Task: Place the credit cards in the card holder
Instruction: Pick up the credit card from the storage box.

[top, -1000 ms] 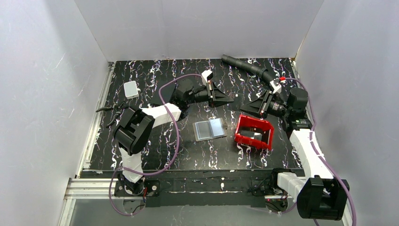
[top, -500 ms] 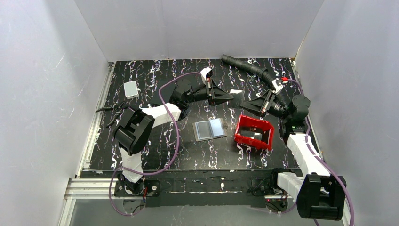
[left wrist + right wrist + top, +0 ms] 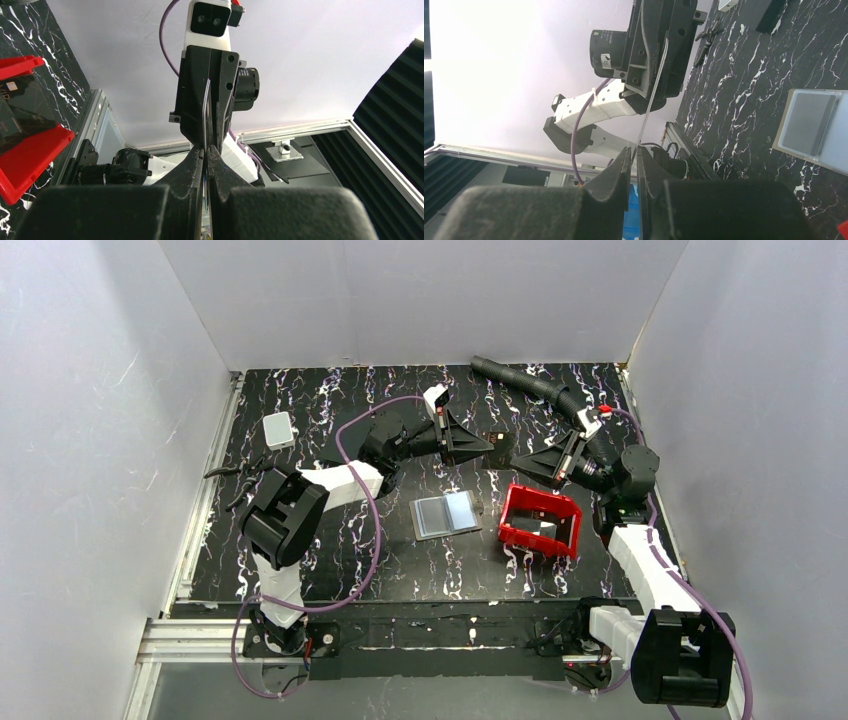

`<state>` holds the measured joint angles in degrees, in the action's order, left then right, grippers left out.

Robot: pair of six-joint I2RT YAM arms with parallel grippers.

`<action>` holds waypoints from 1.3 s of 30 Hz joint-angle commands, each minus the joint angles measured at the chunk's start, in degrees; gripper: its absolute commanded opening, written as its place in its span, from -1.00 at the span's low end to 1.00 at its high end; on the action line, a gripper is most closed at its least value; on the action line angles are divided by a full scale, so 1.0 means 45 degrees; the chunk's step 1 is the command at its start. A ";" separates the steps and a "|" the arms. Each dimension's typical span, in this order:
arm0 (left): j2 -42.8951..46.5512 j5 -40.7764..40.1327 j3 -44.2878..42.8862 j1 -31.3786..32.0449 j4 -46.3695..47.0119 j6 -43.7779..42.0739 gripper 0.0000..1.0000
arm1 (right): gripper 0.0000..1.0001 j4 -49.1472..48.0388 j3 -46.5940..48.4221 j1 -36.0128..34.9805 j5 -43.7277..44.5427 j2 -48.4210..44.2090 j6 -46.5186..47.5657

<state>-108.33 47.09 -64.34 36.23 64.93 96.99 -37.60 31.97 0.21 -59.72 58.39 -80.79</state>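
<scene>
A credit card [image 3: 503, 440] hangs in the air between my two grippers, behind the red tray. My left gripper [image 3: 492, 448] is shut on one end of it. The card shows edge-on in the left wrist view [image 3: 205, 115], running up from my left gripper [image 3: 206, 150] to the other one. My right gripper [image 3: 516, 457] faces it and its jaws are closed onto the other end, with only a sliver of gap. The card [image 3: 654, 90] enters my right gripper [image 3: 634, 149]. The card holder [image 3: 447, 513] lies open and flat on the table, and it also shows in the right wrist view [image 3: 814, 127].
A red tray [image 3: 512, 510] right of the card holder has a dark card [image 3: 545, 528] in it, and it also shows in the left wrist view [image 3: 30, 150]. A white box [image 3: 278, 428] sits far left. A black ribbed hose [image 3: 525, 383] lies at the back.
My right gripper has moved up to meet the left gripper. The card at the left gripper's tip now sits between both grippers. The left gripper shifted slightly.
</scene>
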 commanded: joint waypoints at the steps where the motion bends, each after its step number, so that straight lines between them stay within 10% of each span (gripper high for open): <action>1: 0.0318 -0.0094 0.0016 -0.0160 0.0409 -0.0097 -1.00 | -0.70 -0.1844 0.0080 -0.0029 -0.0046 -0.0099 -0.0633; 11: 0.0334 0.0007 -0.0011 -0.0160 0.0533 -0.0001 -1.00 | -0.97 -0.1353 0.0108 -0.0027 0.0089 -0.0055 -0.0251; 18: -0.0084 -0.0060 0.0550 -0.0028 -0.0223 -0.0735 -0.91 | -0.97 0.9471 0.2316 -0.0003 0.1583 -0.0523 0.7231; 25: -0.0783 -0.0084 0.0336 0.0481 -0.0214 -0.0941 -0.86 | -0.97 0.7649 0.0922 0.0146 0.1482 -0.0948 0.5930; 39: -0.1906 -0.0191 -0.0167 0.0865 -0.0229 -0.0948 -0.59 | -0.97 1.1469 0.1417 0.0488 0.3030 -0.1148 0.8342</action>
<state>-115.18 45.91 -62.02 38.83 62.89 93.58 9.06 36.64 1.65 -49.60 55.00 -47.57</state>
